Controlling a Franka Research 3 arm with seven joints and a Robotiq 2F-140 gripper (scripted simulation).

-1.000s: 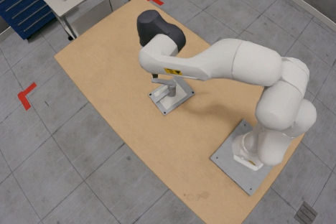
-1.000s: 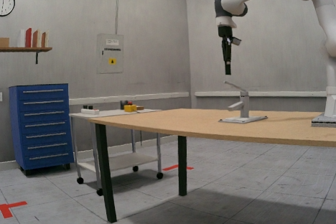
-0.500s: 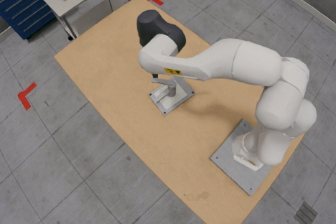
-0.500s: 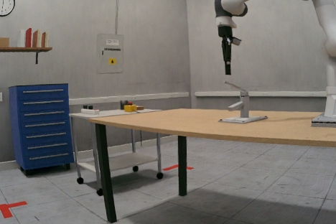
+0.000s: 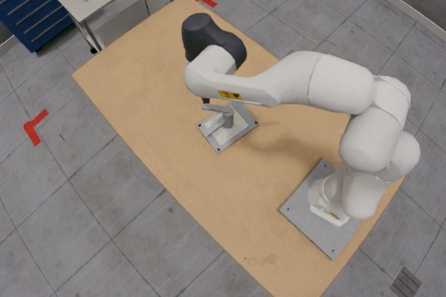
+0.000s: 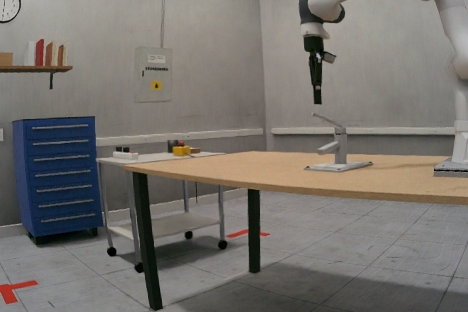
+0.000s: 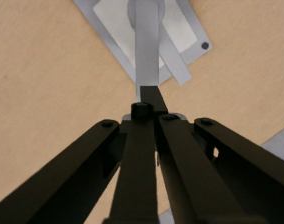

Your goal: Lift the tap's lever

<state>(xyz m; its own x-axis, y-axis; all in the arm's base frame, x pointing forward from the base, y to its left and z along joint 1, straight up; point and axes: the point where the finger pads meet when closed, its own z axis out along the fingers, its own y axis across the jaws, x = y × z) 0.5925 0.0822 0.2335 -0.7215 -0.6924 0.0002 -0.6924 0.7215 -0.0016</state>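
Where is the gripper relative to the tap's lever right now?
In the exterior view the shut gripper hangs pointing down, just above the free end of the lever, with a gap between them. The tap stands mid-table on its plate.

The wooden table (image 5: 143, 105) carries the tap's plate (image 5: 248, 126) and the arm's grey base plate (image 5: 293, 209), apparently flush.

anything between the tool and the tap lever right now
Nothing. In the exterior view the shut tool hangs above the tap's lever with only open air between them; no contact yet. The wrist view shows the lever directly below the fingertips.
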